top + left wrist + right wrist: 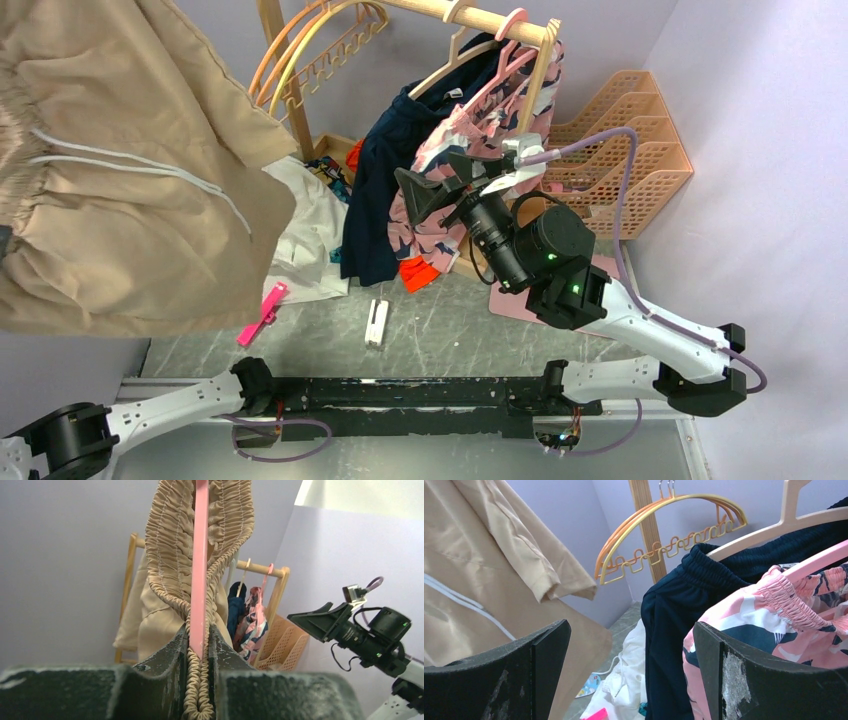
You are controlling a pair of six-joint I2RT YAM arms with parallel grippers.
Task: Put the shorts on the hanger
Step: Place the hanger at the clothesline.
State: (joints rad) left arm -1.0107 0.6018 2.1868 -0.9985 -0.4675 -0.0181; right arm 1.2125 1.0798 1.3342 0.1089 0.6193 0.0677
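The tan shorts (110, 200) hang large at the upper left of the top view, white drawstring showing. In the left wrist view their gathered waistband (170, 545) wraps both sides of the pink hanger (201, 555), which runs straight up from the jaws. My left gripper (199, 630) is shut on the hanger bar and the waistband together. My right gripper (440, 180) stands open and holds nothing, just in front of the clothes on the rack. Between its wide jaws (631, 630) I see hanging garments, white cloth and a pink clip; the shorts (469, 580) lie to its left.
A wooden rack (470, 15) carries orange and yellow hangers (310, 50), a navy garment (385, 190) and a pink patterned garment (450, 200). White cloth (305, 235), a pink clip (262, 313) and a white clip (376, 322) lie on the table. An orange basket (620, 140) stands far right.
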